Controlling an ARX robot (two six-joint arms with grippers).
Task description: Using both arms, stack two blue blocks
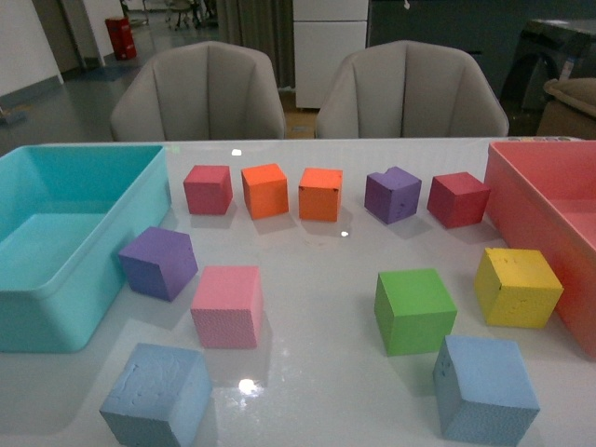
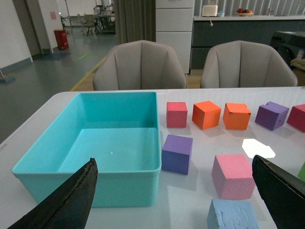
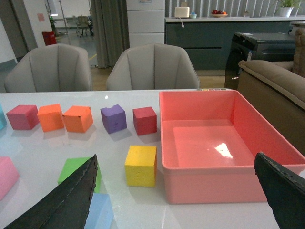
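Two pale blue blocks rest apart near the table's front edge, one at the left [image 1: 156,396] and one at the right [image 1: 484,388]. Neither arm shows in the front view. In the left wrist view my left gripper [image 2: 174,163] is open, its black fingers [image 2: 71,200] spread wide, and the left blue block [image 2: 233,215] lies low between them, untouched. My right gripper [image 3: 176,159] is also open and holds nothing. The right blue block [image 3: 100,212] sits just beside its finger [image 3: 66,200], partly hidden by it.
A teal bin [image 1: 140,214] stands at the left and a pink bin [image 1: 535,200] at the right. Purple [image 1: 158,263], pink [image 1: 227,305], green [image 1: 414,310] and yellow [image 1: 517,287] cubes lie mid-table. Several red, orange and purple cubes line the back. Two chairs stand behind.
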